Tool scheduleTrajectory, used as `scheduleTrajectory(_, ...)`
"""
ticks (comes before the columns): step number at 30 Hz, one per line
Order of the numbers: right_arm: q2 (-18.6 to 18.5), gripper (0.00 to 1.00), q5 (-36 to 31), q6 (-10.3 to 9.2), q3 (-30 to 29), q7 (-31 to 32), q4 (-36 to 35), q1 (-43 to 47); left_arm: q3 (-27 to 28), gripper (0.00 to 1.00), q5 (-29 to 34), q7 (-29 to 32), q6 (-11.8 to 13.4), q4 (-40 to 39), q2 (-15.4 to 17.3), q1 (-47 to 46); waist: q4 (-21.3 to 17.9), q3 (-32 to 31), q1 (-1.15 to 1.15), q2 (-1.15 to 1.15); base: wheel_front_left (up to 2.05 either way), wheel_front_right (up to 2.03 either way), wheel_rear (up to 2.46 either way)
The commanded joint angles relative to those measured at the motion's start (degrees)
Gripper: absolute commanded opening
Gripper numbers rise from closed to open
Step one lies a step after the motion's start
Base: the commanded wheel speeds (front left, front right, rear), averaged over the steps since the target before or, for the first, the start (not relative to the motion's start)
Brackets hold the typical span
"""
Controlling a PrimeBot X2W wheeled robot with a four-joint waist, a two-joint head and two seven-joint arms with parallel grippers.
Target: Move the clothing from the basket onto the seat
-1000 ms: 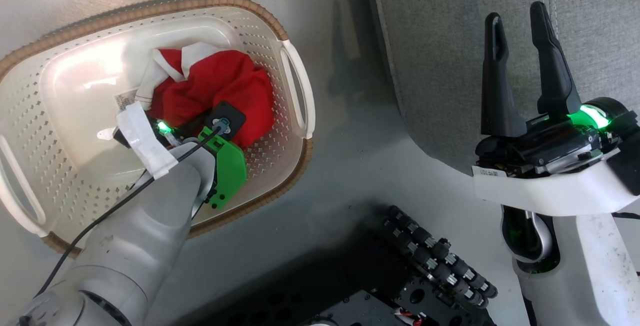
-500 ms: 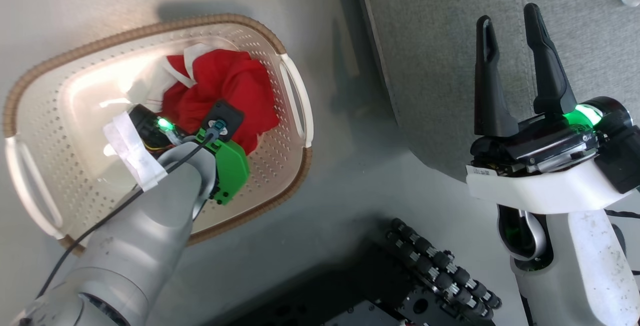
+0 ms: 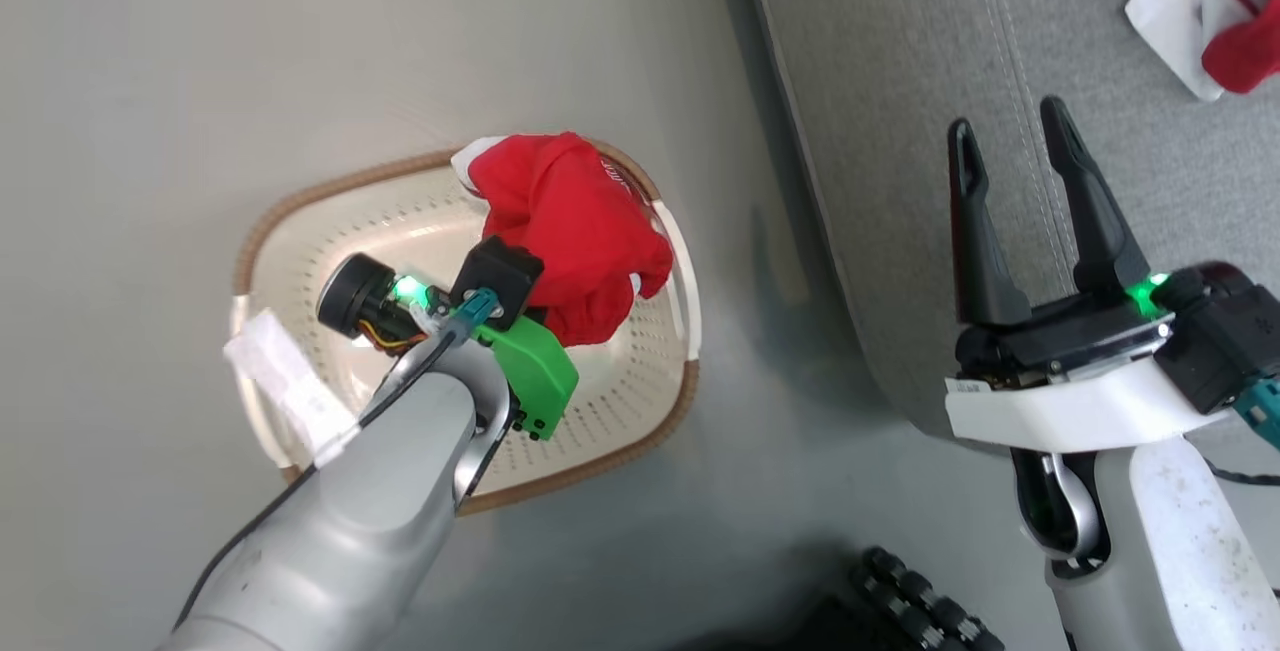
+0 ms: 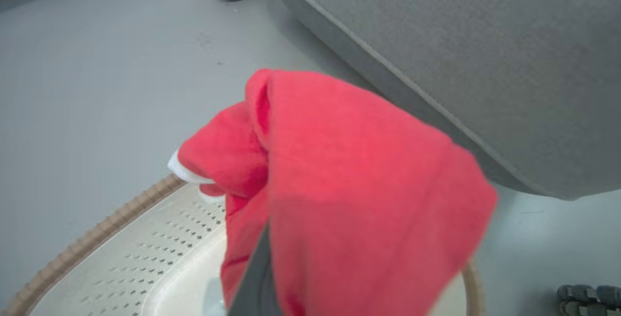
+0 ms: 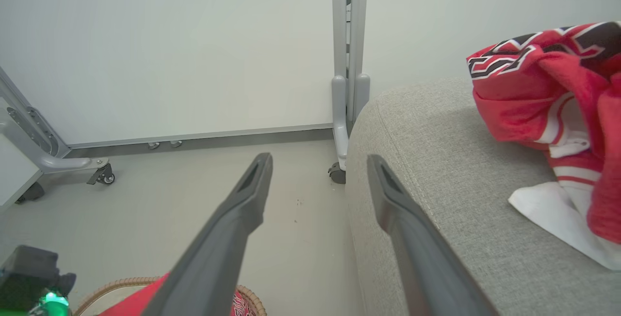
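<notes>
no text can be read. black-and-white lettering is seen on the red clothing (image 5: 514,58) lying on the seat (image 5: 436,170), but it is broken by folds. marks on a small label (image 3: 966,386) at the base of the right gripper (image 3: 1005,116) are too small.

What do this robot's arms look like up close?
The left forearm is smooth grey, with a black cable, white tape and a bright green bracket. The right arm is white, scuffed, ending in two long dark tapered fingers beside a green light.

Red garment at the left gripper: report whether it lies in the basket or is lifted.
Lifted. The red garment hangs bunched from the shut left gripper above the basket; whether its bottom clears the rim, cannot tell.
</notes>
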Motion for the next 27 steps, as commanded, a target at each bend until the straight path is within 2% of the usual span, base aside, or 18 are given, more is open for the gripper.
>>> scheduleTrajectory(1, -0.5, 1.00, -0.3, 0.00, -0.4, 0.2, 0.5, 1.4, 1.4, 0.00, -0.6, -0.2, 0.7, -2.6, 0.5, 2.0, 6.9, -9.3, 0.01, 0.00, 0.00, 0.00, 0.00)
scheduleTrajectory(10, -1.0, 1.00, 0.0, 0.00, -1.7, 3.3, 1.0, 6.6, 11.5, 0.00, 1.3, -0.2, 3.9, -21.6, 4.2, 12.5, 11.0, -19.4, 0.01, 0.00, 0.00, 0.00, 0.00)
scheduleTrajectory(16, -1.1, 1.00, 0.2, 0.00, -2.2, 5.3, 0.5, 9.2, 19.0, 0.00, 3.8, -0.2, 4.9, -34.4, 5.1, 17.9, 12.6, -24.6, 0.01, 0.00, 0.00, 0.00, 0.00)
scheduleTrajectory(27, -1.2, 1.00, -0.2, 0.00, -1.6, 8.7, -1.1, 14.3, 28.3, 0.00, 7.0, -0.1, 2.9, -48.2, 3.1, 26.5, 13.4, -32.2, 0.01, 0.00, 0.00, 0.00, 0.00)
